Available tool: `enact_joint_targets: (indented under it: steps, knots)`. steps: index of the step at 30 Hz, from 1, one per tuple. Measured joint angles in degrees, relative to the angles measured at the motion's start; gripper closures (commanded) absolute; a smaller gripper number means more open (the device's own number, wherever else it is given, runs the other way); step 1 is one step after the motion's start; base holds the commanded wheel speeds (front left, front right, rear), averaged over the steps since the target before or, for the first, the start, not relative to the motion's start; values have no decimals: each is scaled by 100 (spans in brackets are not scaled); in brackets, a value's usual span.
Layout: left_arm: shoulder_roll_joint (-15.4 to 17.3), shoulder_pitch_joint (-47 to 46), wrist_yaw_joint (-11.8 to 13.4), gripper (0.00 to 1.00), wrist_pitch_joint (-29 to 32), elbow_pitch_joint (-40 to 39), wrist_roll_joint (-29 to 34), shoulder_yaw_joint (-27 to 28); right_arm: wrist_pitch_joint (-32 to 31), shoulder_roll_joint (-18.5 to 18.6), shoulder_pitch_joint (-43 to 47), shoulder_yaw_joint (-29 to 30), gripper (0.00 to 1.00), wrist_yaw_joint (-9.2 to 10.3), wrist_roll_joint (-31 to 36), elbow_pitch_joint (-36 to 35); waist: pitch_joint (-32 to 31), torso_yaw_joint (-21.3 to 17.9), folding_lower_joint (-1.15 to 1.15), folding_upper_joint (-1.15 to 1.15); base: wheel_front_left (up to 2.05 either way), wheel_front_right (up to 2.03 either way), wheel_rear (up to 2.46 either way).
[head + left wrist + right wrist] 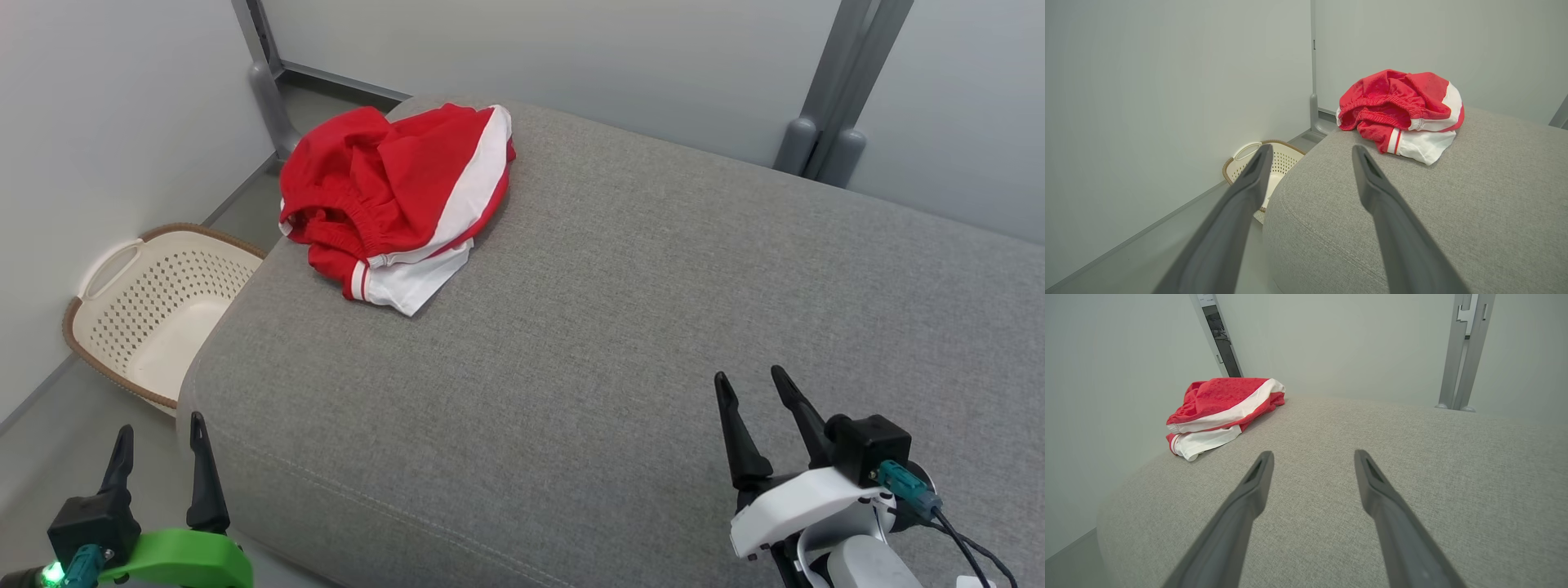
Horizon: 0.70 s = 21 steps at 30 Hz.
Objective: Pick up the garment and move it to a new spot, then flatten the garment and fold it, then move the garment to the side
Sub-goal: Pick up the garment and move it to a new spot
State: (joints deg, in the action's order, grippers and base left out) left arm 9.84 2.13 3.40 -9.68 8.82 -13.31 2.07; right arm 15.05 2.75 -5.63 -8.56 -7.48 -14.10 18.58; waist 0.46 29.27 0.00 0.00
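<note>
Far left, a cream basket (184, 282) sits on the floor. The left gripper (161, 423) hangs low, fingers spread, holding nothing. The red-and-white garment (400, 188) lies bunched on the grey cushion's (620, 310) far left corner. The right gripper (749, 374) is spread too, empty.

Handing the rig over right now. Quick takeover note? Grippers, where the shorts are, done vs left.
Left gripper: open, empty, off the near left corner of the gray cushion.
Right gripper: open, empty, above the cushion's near right part.
Red and white shorts: crumpled in a heap at the cushion's far left corner, apart from both grippers. Cream laundry basket sits on the floor left of the cushion.
Done: nothing, judging by the heap.
Left: pick up, move to a new spot, flatten, fold, move aside.
</note>
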Motion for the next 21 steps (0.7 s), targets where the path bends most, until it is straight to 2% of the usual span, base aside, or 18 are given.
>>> enact_joint_targets:
  steps: [5,9,16,21]
  knots:
    - [-2,-19,11,0,3,77,-23,-40,0,-1,0,69,0,0,21,22,-14,-30,0,0,0,0,0]
    - [73,-269,-74,0,10,157,-99,-25,0,0,14,154,0,0,82,-12,-29,-111,0,0,0,0,0]
    - [364,-1242,-292,0,-22,309,-307,108,1,-3,-97,272,0,0,358,-44,127,-449,0,0,0,0,0]
    - [605,-2118,-481,0,-75,576,-485,231,-15,15,-371,563,0,0,679,-233,485,-759,0,0,0,0,0]
